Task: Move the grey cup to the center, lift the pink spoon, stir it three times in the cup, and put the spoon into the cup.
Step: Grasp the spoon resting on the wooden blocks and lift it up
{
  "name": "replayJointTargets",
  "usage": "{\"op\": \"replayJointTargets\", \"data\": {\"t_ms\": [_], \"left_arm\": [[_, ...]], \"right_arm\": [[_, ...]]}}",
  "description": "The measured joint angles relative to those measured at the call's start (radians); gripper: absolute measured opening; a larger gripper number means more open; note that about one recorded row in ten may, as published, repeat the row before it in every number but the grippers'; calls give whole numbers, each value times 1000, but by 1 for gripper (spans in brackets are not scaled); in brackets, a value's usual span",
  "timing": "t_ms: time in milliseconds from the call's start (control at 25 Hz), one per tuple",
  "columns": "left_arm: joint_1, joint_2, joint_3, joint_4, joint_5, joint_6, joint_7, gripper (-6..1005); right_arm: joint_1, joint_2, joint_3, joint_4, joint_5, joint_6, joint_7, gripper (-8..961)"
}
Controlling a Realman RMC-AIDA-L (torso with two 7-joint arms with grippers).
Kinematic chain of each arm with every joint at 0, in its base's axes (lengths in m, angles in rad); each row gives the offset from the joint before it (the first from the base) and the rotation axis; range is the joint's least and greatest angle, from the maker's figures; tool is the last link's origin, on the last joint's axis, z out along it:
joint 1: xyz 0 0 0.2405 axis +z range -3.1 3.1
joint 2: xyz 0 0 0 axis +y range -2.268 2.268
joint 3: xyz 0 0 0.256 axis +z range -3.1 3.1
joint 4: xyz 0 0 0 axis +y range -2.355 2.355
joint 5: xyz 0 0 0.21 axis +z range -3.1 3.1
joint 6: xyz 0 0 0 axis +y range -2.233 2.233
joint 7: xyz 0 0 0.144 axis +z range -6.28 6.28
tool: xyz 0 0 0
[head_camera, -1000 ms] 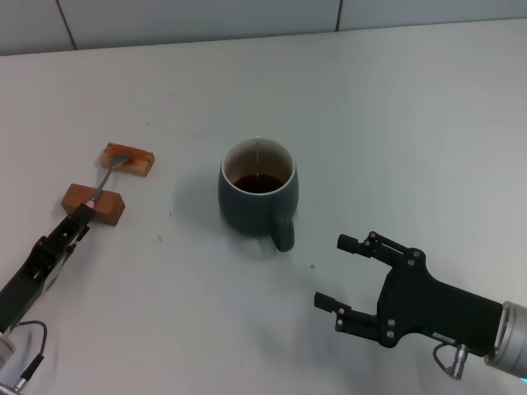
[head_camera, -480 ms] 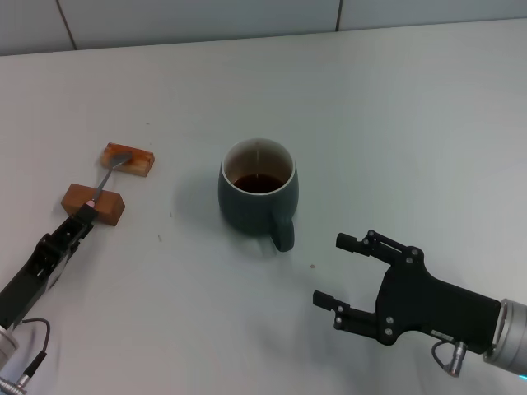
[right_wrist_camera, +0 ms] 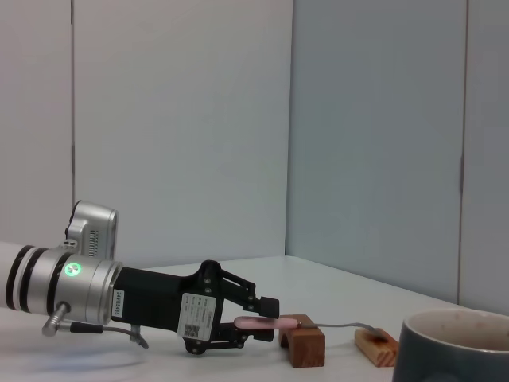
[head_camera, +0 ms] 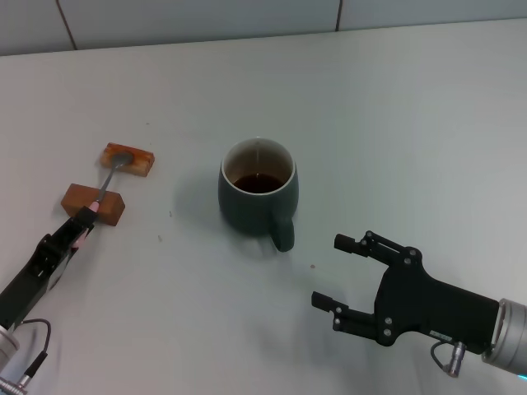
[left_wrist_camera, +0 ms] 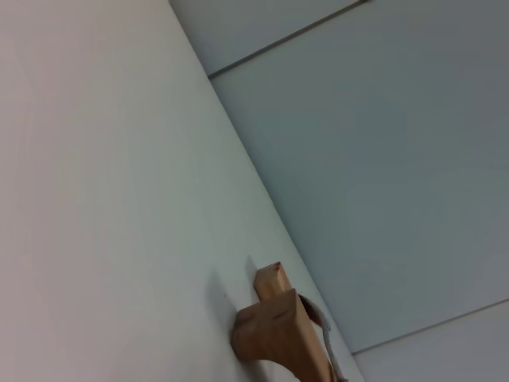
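Note:
The grey cup [head_camera: 257, 195] with dark liquid stands upright mid-table, handle toward me; its rim shows in the right wrist view [right_wrist_camera: 461, 344]. The pink spoon [head_camera: 105, 177] lies bridged across two wooden blocks at the left, bowl on the far block. My left gripper [head_camera: 82, 220] is at the spoon's pink handle end. In the right wrist view the left gripper [right_wrist_camera: 258, 321] has one finger above and one below the pink handle [right_wrist_camera: 262, 323], with gaps showing. My right gripper [head_camera: 328, 270] is open and empty, near the front right of the cup.
Two brown wooden blocks [head_camera: 128, 159] [head_camera: 93, 202] carry the spoon; they also show in the left wrist view [left_wrist_camera: 274, 330]. The white table [head_camera: 395, 123] ends at a wall along the far side.
My left gripper has closed further around the spoon's handle. The spoon's handle has swung slightly to the right; the cup and my right gripper have stayed in place.

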Motion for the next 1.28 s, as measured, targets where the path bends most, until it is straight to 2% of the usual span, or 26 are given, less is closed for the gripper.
{"op": "replayJointTargets", "data": {"t_ms": [480,1080,1280], "left_arm": [[0,2,2,-2,0,-1,-9,256],[3,1,15,-11,2,-7,-11,202],[-1,2,27,-7,3,1,-13,132]], "right_arm": [[1,0,-11,0,-2,0,7,786],[-1,-1,-13,0,-4,-7,13,787],[-6,-1,-14,0,-4,-9,13,787]]}}
